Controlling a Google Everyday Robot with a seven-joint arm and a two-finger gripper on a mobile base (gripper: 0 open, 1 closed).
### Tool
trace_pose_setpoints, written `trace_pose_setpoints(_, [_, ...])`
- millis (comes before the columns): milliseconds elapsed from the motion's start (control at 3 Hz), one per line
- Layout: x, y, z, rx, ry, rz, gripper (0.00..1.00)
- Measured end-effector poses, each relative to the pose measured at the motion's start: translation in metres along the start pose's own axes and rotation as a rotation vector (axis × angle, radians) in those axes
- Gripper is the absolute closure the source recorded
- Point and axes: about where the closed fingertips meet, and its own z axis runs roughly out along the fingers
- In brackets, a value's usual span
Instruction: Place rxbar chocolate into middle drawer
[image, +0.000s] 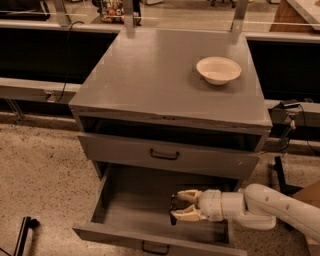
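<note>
The middle drawer (125, 207) is the grey cabinet's lowest drawer. It stands pulled open, with a small dark handle (153, 247) on its front. My gripper (175, 206) reaches in from the right and sits over the drawer's right half. Its cream fingers (188, 195) are closed on the rxbar chocolate (173, 209), a small dark bar held on edge at the fingertips, just above the drawer floor.
A white bowl (218, 69) sits on the grey cabinet top (165, 80) at the right. A closed drawer with a dark handle (165, 155) is above the open one, under an open slot. Speckled floor (40, 175) lies to the left. Black benches run behind.
</note>
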Motion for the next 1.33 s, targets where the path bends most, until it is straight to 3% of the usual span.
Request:
trace_pose_setpoints(333, [0.012,-0.011,0.011,-0.018,-0.012,-0.024,1.00])
trace_pose_setpoints(667, [0.020,-0.013,0.022,-0.054,-0.044,-0.037,0.81])
trace_pose_setpoints(1333, [0.018,-0.011,0.025,-0.060,-0.047,-0.036,0.36])
